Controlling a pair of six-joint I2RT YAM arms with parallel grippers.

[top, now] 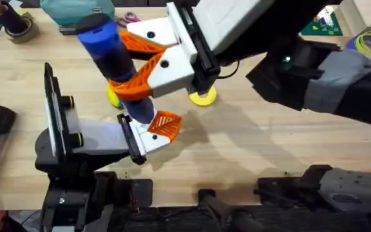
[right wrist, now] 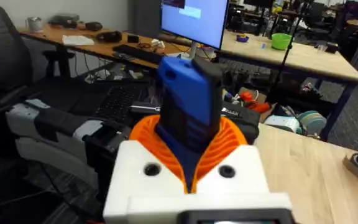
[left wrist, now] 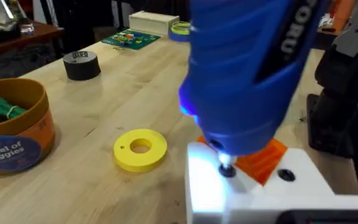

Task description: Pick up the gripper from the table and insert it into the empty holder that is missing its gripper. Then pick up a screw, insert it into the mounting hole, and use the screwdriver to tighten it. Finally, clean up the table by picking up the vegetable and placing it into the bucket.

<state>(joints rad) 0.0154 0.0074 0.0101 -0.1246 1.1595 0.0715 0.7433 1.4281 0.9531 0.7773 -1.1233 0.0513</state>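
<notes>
2 arms are working over the pale wooden table [top: 256,148], and I am reaching my right one across the middle. My right gripper [top: 126,64] is pinching the blue pen-shaped electric screwdriver [top: 105,42] between its orange ribbed pads, holding it near upright so the thin tip is bearing down into the mounting hole. My left gripper [top: 137,138] is closed; it is lying low, presenting its 1 repaired side to the tool.

Off to the side, the round orange-brown bucket [left wrist: 17,134] with the blue label is waiting with green items inside, well apart from the work. The white blocky plastic holder [top: 148,140] is sitting directly under the screwdriver. The yellow ring-shaped disc [top: 203,97] is lying just beyond it. The orange ribbed wedge gripper [top: 165,122] is already seated in the holder, so tightening looks to be the step in hand. The small yellow-green vegetable [top: 113,98] is peeking out behind the screwdriver, not yet cleared away.
</notes>
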